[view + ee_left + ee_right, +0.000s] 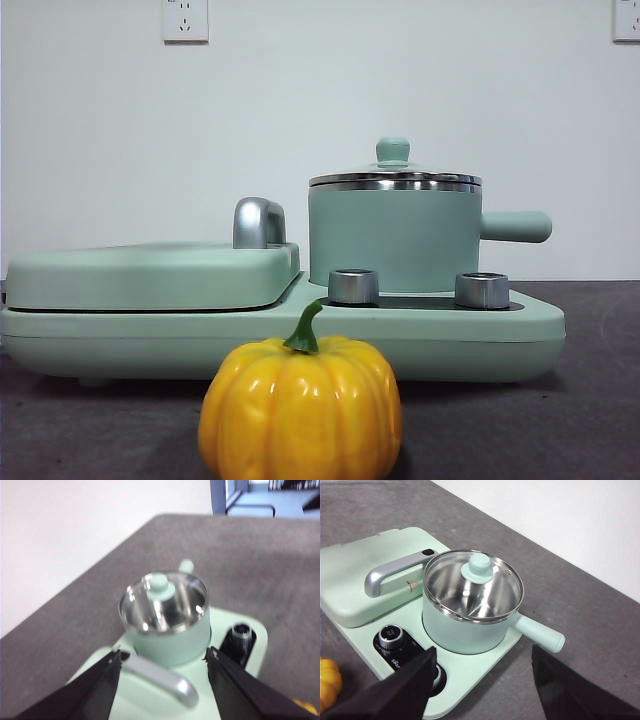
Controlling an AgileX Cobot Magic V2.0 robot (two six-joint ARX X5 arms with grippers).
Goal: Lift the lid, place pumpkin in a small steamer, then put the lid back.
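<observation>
The clear glass lid [394,178] with its mint knob sits on the small mint-green steamer [392,240], which stands on the right half of the cooker base. The lid shows in the left wrist view [161,599] and right wrist view [474,582]. The yellow-orange pumpkin [300,408] with a green stem rests on the grey table in front of the base; its edge shows in the right wrist view [329,682]. My left gripper [162,655] is open, above the griddle side, facing the steamer [170,640]. My right gripper [482,655] is open, hovering above the steamer's [465,625] side. Neither gripper shows in the front view.
The flat mint-green griddle cover [150,275] with a silver handle [258,222] fills the left half of the base. Two steel knobs [353,286] sit on the front of the base. The steamer's stubby handle [515,226] points right. Grey table lies all around.
</observation>
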